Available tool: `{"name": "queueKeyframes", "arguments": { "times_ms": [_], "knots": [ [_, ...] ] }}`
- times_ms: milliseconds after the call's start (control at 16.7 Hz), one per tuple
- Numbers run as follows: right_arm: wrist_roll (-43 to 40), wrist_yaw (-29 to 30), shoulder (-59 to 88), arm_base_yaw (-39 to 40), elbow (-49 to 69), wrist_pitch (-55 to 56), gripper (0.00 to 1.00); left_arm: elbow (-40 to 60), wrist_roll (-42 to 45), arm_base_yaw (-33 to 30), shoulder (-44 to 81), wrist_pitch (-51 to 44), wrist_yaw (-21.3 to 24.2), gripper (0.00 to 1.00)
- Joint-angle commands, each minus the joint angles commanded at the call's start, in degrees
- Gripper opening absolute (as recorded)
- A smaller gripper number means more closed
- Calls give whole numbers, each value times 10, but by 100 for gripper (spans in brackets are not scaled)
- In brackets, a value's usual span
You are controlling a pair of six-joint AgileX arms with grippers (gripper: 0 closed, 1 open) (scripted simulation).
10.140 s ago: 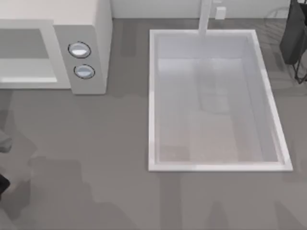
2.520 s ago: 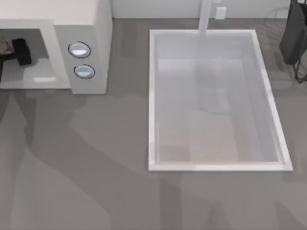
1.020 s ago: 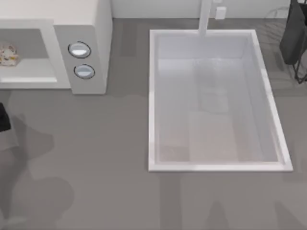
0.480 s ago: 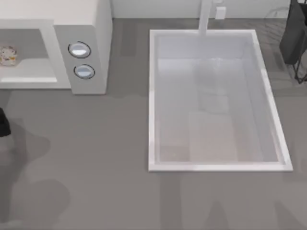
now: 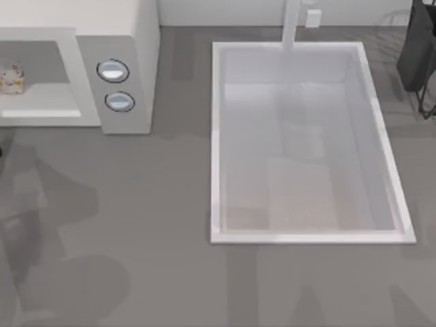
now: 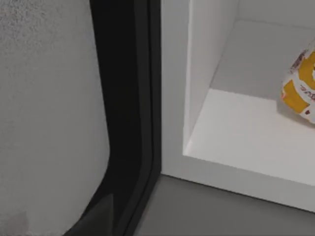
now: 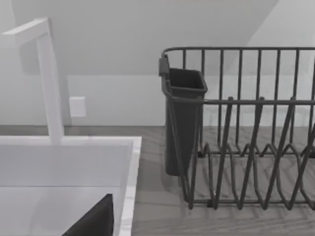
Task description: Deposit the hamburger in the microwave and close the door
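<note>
Since a second ago my left arm has backed out past the top view's left edge; the hamburger [image 5: 11,78] hasn't moved and sits alone on the cavity floor of the microwave [image 5: 122,41], toward the left. Deposit step looks done; door closing is in hand.

Left wrist view: the hamburger [image 6: 301,87] is wrapped, yellow and white, resting on the white floor, well inside the opening. The dark upright band just beside the cavity edge is probably the door [image 6: 129,98] seen edge-on and swung open, but I can't be sure from this angle. Can't tell whether the left fingers are released or clenched.

Right arm is parked by the dish rack [image 7: 241,128] and sink [image 5: 306,143]; its fingers I can't tell either.

Next: get the left arm behind the door panel and sweep it shut, without clipping the frame.
</note>
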Motion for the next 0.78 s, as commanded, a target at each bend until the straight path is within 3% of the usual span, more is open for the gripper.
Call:
{"name": "queueKeyframes", "arguments": {
  "times_ms": [780],
  "knots": [
    [0,0,0,0,0,0,100,26,-1,0,-178,-266,-1,100]
  ]
}}
